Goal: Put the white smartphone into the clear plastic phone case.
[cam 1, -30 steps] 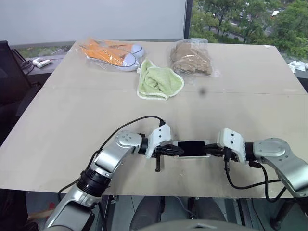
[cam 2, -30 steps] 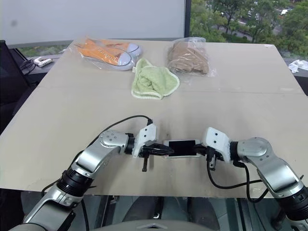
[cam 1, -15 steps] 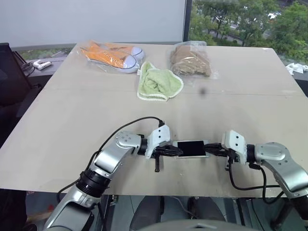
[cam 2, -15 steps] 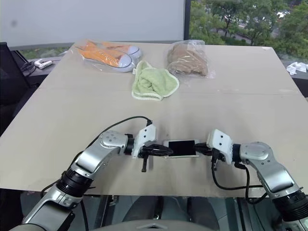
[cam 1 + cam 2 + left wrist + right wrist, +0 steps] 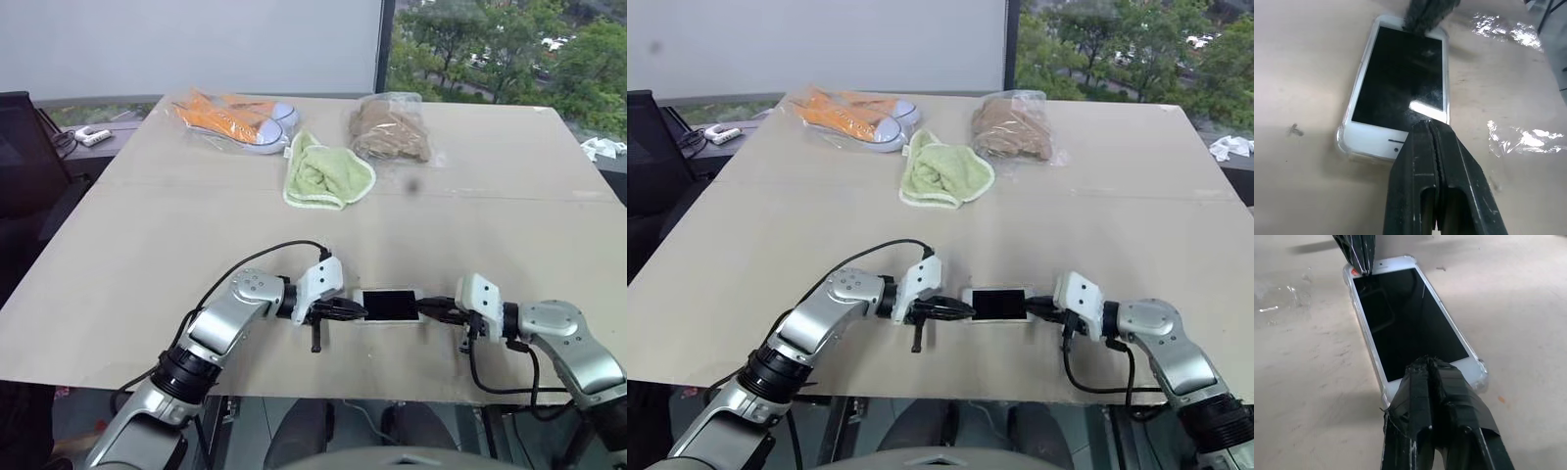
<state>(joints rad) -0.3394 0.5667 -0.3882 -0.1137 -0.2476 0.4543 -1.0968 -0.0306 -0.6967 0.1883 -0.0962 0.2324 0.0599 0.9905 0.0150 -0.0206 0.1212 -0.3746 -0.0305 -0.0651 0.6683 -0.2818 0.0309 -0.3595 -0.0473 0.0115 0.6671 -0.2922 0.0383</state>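
The white smartphone lies flat, black screen up, near the table's front edge. The clear plastic phone case shows as a glinting transparent rim around the phone, with a bulging corner. My left gripper is shut with nothing between its fingers. Its tip sits over the phone's left end. My right gripper is shut too, holds nothing, and its tip sits over the phone's right end. Both grippers point at each other along the phone's length.
At the table's far side lie orange sneakers in a clear bag, a green cloth and a brown bundle in a clear bag. Glinting patches show on the tabletop beside the phone. The front edge runs close behind both wrists.
My right wrist has sunk lower toward the table, its tip staying at the phone's right end. The left arm and phone have kept still. The head view has shifted slightly.
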